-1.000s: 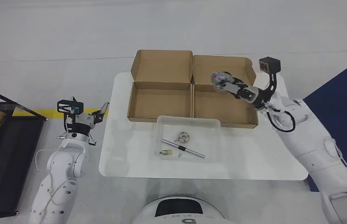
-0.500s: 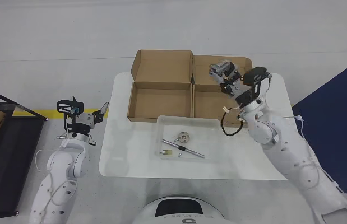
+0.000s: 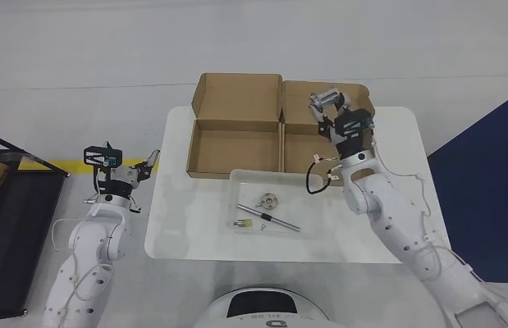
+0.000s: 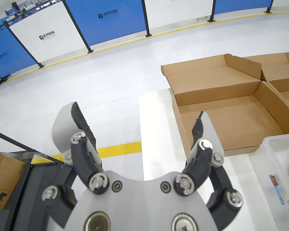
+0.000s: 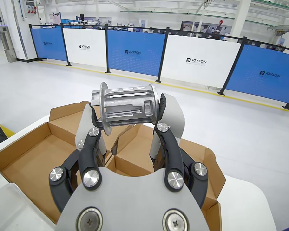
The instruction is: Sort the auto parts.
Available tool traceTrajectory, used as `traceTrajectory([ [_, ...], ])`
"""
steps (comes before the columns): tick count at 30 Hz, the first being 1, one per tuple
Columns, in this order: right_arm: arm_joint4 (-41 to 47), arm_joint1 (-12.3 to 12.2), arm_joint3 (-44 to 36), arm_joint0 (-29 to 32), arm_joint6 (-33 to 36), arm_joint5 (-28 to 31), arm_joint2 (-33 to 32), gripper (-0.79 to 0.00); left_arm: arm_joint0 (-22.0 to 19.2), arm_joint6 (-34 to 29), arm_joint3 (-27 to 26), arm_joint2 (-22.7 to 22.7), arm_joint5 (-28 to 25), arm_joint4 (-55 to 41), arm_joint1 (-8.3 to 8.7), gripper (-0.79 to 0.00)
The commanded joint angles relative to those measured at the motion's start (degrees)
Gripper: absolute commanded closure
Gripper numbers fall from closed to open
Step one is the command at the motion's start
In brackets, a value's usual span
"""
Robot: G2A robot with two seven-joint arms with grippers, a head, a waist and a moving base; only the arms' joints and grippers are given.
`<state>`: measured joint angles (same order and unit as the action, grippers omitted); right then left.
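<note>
The right gripper [image 3: 327, 105] is clamping the silver flanged metal cylinder [image 5: 126, 108] end to end, axis crosswise, while hovering above the right-hand open brown cardboard box [image 3: 301, 156].

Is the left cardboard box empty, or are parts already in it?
Empty: the left cardboard box has a bare floor, no part inside.

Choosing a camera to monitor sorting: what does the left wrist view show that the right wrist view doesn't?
Left wrist: the open left gripper and a black rack on the floor. Right wrist: the right gripper shut on a metal spool above the boxes. Both: the boxes, the table and the blue fence.
</note>
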<state>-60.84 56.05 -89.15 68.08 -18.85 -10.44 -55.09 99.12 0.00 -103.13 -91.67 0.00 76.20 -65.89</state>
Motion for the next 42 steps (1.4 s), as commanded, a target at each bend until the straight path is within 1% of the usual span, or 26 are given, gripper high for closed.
traceTrajectory([
  [1,0.1,0.2,-0.1,0.2,0.0,0.3,-0.3,0.000,0.0,0.0,0.0,0.0,0.0,0.0,0.00,-0.785],
  [3,1.6,0.4,-0.2,0.5,0.9,2.8,-0.7,0.000,0.0,0.0,0.0,0.0,0.0,0.0,0.00,-0.785],
  [6,6.7,0.2,0.3,0.8,5.0,11.9,-2.4,0.000,0.0,0.0,0.0,0.0,0.0,0.0,0.00,-0.785],
  [8,9.3,-0.2,1.6,1.2,8.7,16.6,-3.9,0.000,0.0,0.0,0.0,0.0,0.0,0.0,0.00,-0.785],
  [12,13.5,-0.5,6.6,0.9,17.4,20.0,-6.7,0.000,0.0,0.0,0.0,0.0,0.0,0.0,0.00,-0.785],
  [15,15.7,-0.5,11.4,-0.5,24.7,21.2,-7.5,0.000,0.0,0.0,0.0,0.0,0.0,0.0,0.00,-0.785],
  [18,16.1,-0.2,16.0,-2.0,30.9,20.8,-7.0,0.000,0.0,0.0,0.0,0.0,0.0,0.0,0.00,-0.785],
  [19,15.9,0.0,17.8,-2.6,32.4,19.8,-6.7,0.000,0.0,0.0,0.0,0.0,0.0,0.0,0.00,-0.785],
  [24,17.3,1.3,25.0,-6.1,38.6,17.5,-4.5,0.000,0.0,0.0,0.0,0.0,0.0,0.0,0.00,-0.785],
  [28,17.3,2.2,29.0,-8.2,40.6,16.9,-3.0,0.000,0.0,0.0,0.0,0.0,0.0,0.0,0.00,-0.785],
  [29,17.4,2.4,29.8,-8.6,41.0,16.9,-2.7,-0.120,0.0,0.0,0.0,0.0,0.0,0.0,0.00,-0.785],
  [30,17.4,2.6,30.5,-9.0,41.1,17.0,-2.5,-0.209,0.0,0.0,0.0,0.0,0.0,0.0,0.00,-0.785],
  [31,17.4,2.8,31.1,-9.3,41.2,17.2,-2.3,-0.246,0.0,0.0,0.0,0.0,0.0,0.0,0.00,-0.785],
  [32,17.4,2.9,31.5,-9.5,41.2,17.4,-2.1,-0.314,0.0,0.0,0.0,0.0,0.0,0.0,0.00,-0.785],
  [34,17.2,3.2,32.4,-9.9,41.1,17.5,-2.0,-0.379,0.0,0.0,0.0,0.0,0.0,0.0,0.00,-0.785],
  [35,17.1,3.3,32.8,-10.1,41.2,17.5,-1.9,-0.453,0.0,0.0,0.0,0.0,0.0,0.0,0.00,-0.785],
  [36,17.0,3.4,33.2,-10.3,41.2,17.3,-1.9,-0.536,0.0,0.0,0.0,0.0,0.0,0.0,0.00,-0.785],
  [37,16.9,3.5,33.4,-10.5,41.2,17.2,-1.9,-0.696,0.0,0.0,0.0,0.0,0.0,0.0,0.00,-0.785],
  [38,17.0,3.5,33.5,-10.6,41.2,17.3,-1.9,-0.785,0.0,0.0,0.0,0.0,0.0,0.0,0.00,-0.785],
  [42,17.2,3.5,33.0,-10.4,41.0,18.4,-2.8,-0.785,0.0,0.0,0.0,0.0,0.0,0.0,0.00,-0.785],
])
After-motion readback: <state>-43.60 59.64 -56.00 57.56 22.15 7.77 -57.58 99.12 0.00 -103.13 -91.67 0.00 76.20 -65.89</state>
